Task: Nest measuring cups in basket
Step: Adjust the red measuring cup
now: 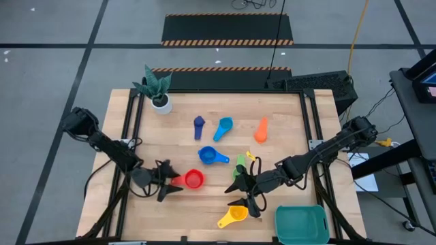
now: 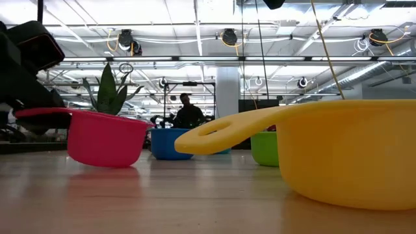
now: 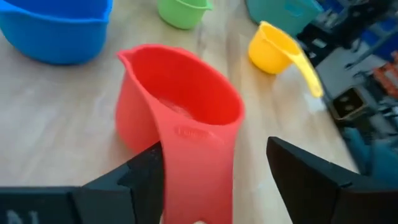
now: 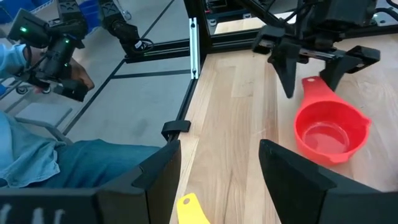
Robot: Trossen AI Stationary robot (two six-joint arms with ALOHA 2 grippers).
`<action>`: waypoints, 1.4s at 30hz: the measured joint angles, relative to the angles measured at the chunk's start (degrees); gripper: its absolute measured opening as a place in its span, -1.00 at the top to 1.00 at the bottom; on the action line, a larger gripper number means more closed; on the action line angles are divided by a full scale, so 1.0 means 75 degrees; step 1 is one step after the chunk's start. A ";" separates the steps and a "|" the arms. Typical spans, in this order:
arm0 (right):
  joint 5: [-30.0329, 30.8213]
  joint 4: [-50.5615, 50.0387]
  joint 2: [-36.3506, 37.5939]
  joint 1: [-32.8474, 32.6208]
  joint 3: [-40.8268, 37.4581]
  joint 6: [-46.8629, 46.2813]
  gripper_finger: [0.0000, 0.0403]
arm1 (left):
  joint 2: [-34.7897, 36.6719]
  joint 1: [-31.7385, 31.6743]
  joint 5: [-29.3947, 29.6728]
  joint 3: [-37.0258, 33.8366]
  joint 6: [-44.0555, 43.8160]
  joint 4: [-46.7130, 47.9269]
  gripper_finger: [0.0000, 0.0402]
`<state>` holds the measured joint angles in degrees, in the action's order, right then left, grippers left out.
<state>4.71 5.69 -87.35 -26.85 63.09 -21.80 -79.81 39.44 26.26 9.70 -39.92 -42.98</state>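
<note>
**Left hand open around the red cup's handle**

The left hand (image 1: 165,180) sits low on the tabletop (image 1: 286,116), its fingers spread wide either side of the red cup's (image 1: 194,180) flat handle, not gripping it. The right hand (image 1: 246,194) hangs open with nothing in it, well above the table. The green cup (image 1: 240,163) lies just beyond that hand, and the blue cup (image 1: 212,156) sits near the middle. The navy (image 1: 198,124), light blue (image 1: 223,127) and orange (image 1: 261,130) cups lie in a row farther back. The teal basket (image 1: 302,223) stands at the near right corner.
</note>
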 joint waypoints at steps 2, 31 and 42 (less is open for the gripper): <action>0.0000 0.0000 0.0000 0.0000 0.0000 0.0001 -0.04 | 0.0000 -0.0124 0.0006 0.0139 0.0208 0.0408 -0.40; -0.0019 0.0000 0.0000 -0.0134 0.0000 -0.0054 -0.04 | 0.0003 0.0301 0.0705 0.3641 0.1133 0.7567 -0.48; -0.0032 0.0000 0.0000 -0.0187 0.0000 -0.0006 -0.04 | 0.0003 0.0524 0.0951 0.3303 -0.0521 0.8814 -0.48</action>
<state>4.47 5.69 -87.35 -28.25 63.09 -21.85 -79.79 43.38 33.39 34.48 -43.83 23.13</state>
